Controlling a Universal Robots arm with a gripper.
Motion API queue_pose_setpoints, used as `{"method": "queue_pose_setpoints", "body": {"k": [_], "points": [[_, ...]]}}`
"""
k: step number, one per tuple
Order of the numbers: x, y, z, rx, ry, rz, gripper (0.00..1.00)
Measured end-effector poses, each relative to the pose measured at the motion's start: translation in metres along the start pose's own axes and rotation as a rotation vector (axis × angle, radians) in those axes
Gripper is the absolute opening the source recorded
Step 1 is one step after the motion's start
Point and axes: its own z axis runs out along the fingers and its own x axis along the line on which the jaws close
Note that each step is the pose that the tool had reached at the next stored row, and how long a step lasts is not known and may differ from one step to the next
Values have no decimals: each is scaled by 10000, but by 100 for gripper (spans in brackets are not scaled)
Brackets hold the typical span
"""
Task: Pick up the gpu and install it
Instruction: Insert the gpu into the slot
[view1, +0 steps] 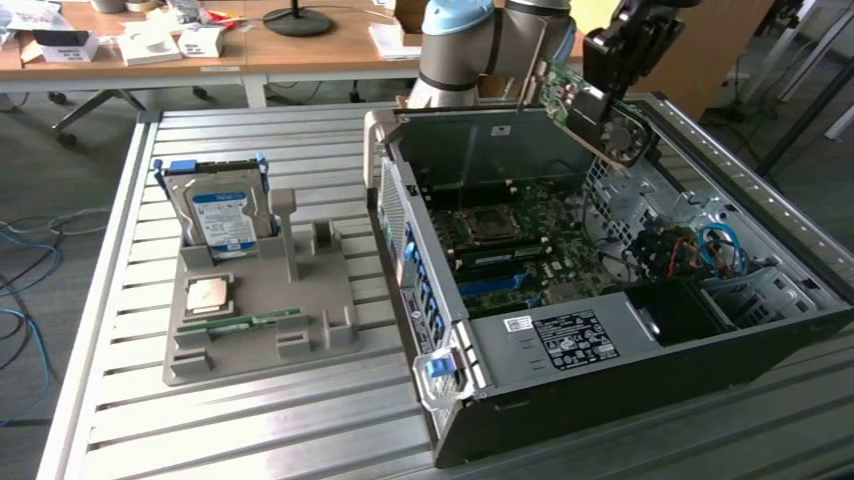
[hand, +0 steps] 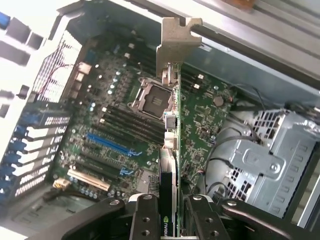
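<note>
The pick-up is done: the tool is clamped on the gpu, held in the air over the open case. Seating it on the board is left

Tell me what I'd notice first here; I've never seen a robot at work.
The open computer case stands on the exterior view's right, its motherboard laid bare. Above it the robot's gripper holds the gpu, a thin card with a silvery bracket. On the exterior view's left, a gray tray carries a hard drive standing upright.
</note>
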Motion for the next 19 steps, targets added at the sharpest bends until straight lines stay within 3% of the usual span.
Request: {"method": "queue_pose_setpoints", "body": {"k": [19], "points": [[0, -1, 19, 0, 169, -3202, 26]]}}
